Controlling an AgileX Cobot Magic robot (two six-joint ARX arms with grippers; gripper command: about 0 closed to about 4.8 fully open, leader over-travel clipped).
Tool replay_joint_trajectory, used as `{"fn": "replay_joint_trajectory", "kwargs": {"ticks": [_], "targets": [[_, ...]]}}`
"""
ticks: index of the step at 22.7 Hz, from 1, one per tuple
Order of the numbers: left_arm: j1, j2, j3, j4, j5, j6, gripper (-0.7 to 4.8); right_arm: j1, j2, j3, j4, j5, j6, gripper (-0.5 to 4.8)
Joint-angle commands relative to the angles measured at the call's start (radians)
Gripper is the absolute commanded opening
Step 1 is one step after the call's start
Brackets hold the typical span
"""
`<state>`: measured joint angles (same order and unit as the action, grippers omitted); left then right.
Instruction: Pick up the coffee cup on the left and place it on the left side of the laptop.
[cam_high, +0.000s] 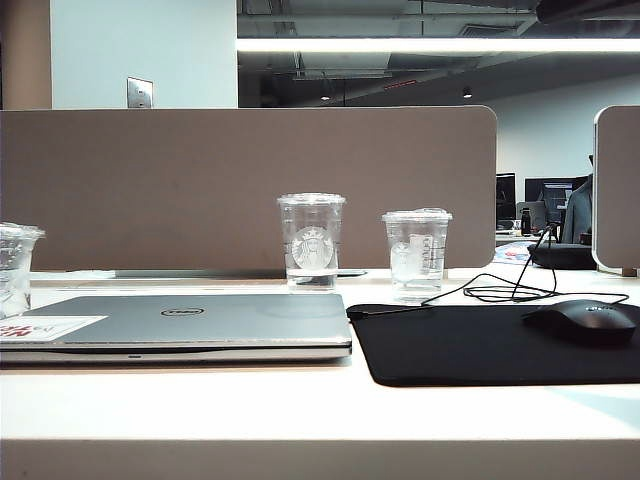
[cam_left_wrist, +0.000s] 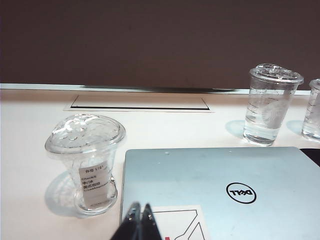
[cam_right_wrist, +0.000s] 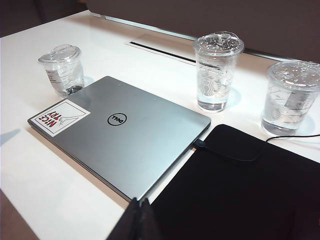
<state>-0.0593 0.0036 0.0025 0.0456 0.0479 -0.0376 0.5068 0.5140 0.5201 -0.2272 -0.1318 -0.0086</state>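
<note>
the left gripper (cam_left_wrist: 139, 216) is seen with its jaws pressed together, poised short of the near edge of the laptop (cam_left_wrist: 215, 192). the coffee cup (cam_left_wrist: 89, 162) is stood upright on the desk (cam_left_wrist: 30, 130), just beside the laptop's left edge. a taller starbucks cup (cam_left_wrist: 269, 104) is set beyond the laptop's far right corner.

Lidded coffee cup (cam_left_wrist: 88, 167) stands upright just beside closed laptop (cam_left_wrist: 220, 190).
</note>
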Motion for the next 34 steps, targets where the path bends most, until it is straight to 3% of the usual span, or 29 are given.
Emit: {"fn": "replay_joint_trajectory", "kwargs": {"ticks": [1, 9, 11, 16, 20, 22, 34], "targets": [[0.002, 0.0, 0.004, 0.007, -0.003, 0.003, -0.05, -0.001, -0.001, 0.007, 0.017, -0.001, -0.003, -0.01], [0.002, 0.0, 0.004, 0.007, -0.003, 0.003, -0.05, -0.013, -0.005, -0.004, 0.022, 0.05, -0.003, -0.01], [0.002, 0.0, 0.004, 0.007, -0.003, 0.003, -0.05, -0.071, -0.042, -0.045, 0.039, 0.09, -0.003, -0.01], [0.002, 0.0, 0.004, 0.006, -0.003, 0.003, -0.05, -0.321, -0.248, -0.272, 0.267, 0.137, -0.003, -0.01], [0.002, 0.0, 0.004, 0.006, -0.003, 0.003, -0.05, -0.437, -0.376, -0.352, 0.269, 0.256, -0.003, -0.01], [0.002, 0.0, 0.004, 0.006, -0.002, 0.003, -0.05, -0.468, -0.433, -0.386, 0.269, 0.257, -0.003, -0.01], [0.002, 0.0, 0.004, -0.005, -0.003, 0.003, -0.05, -0.49, -0.515, -0.519, 0.304, 0.234, 0.002, -0.01]]}}
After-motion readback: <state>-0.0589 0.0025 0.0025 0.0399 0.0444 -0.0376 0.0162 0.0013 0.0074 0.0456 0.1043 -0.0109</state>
